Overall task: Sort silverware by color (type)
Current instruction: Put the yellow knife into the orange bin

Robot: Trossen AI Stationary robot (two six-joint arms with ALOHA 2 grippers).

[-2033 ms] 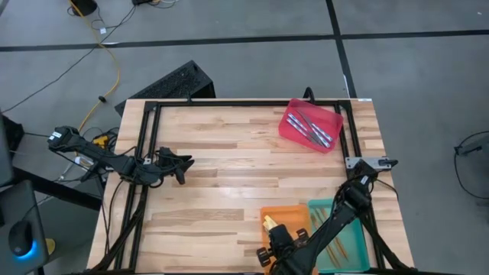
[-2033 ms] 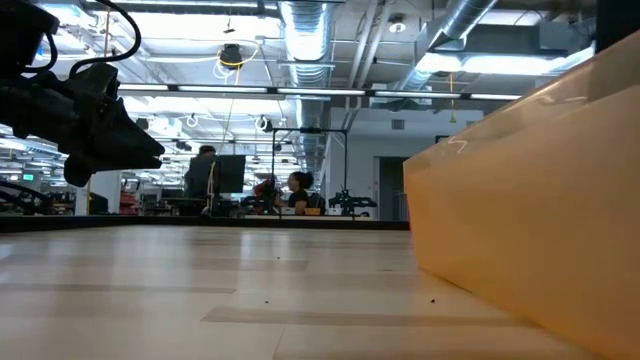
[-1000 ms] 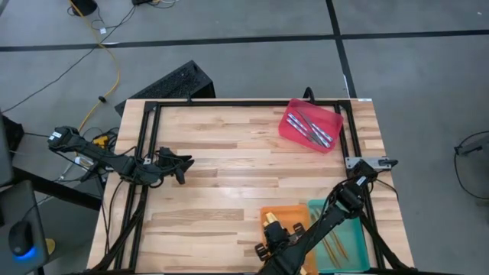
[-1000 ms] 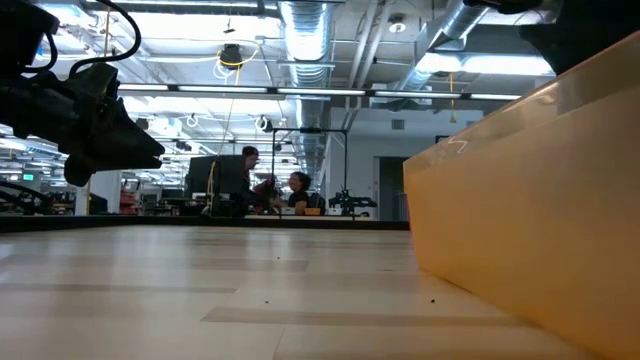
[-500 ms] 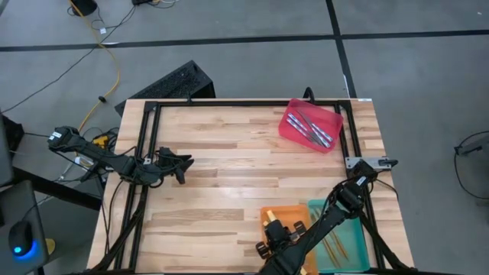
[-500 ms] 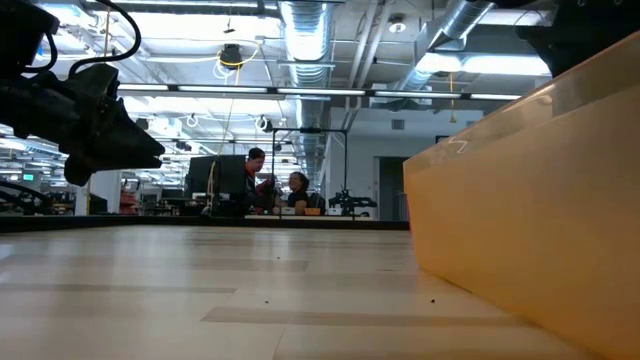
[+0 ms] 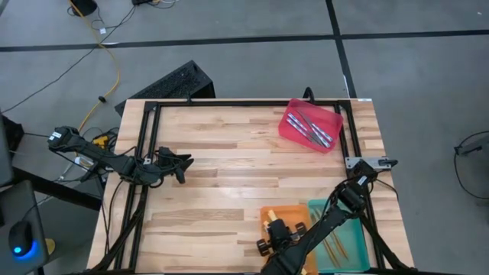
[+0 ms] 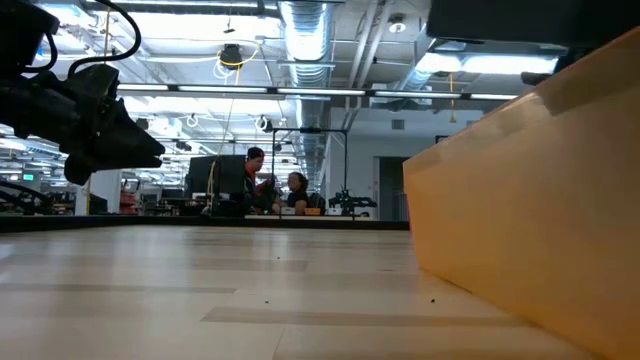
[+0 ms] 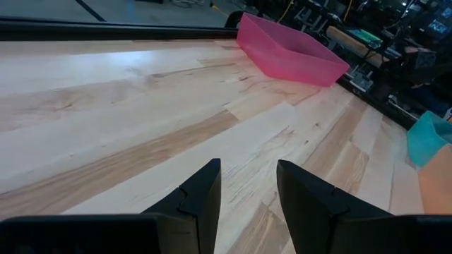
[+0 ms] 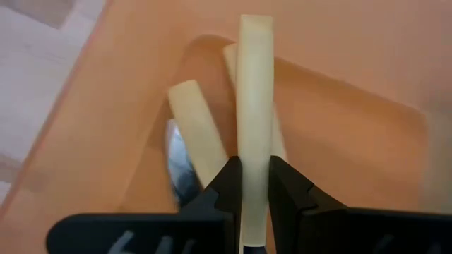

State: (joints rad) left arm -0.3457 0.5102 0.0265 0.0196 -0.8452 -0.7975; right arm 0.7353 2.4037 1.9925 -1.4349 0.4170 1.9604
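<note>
Under the right arm, most of the orange tray [image 7: 302,216] is being hidden. The right claw [image 10: 254,185] is pinching a yellow-handled utensil [image 10: 255,106] between its fingers, directly above two more yellow handles [image 10: 196,128] in that tray. The left claw [image 9: 247,185] is hovering half-spread over bare tabletop [image 9: 141,120].

The right end effector [image 7: 276,229] covers most of the orange tray [image 7: 267,213]; its contents are visible in the right wrist view.

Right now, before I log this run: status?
Right gripper shut on yellow-handled utensil over orange tray. Left gripper open, idle at table's left. Nothing in the way.
</note>
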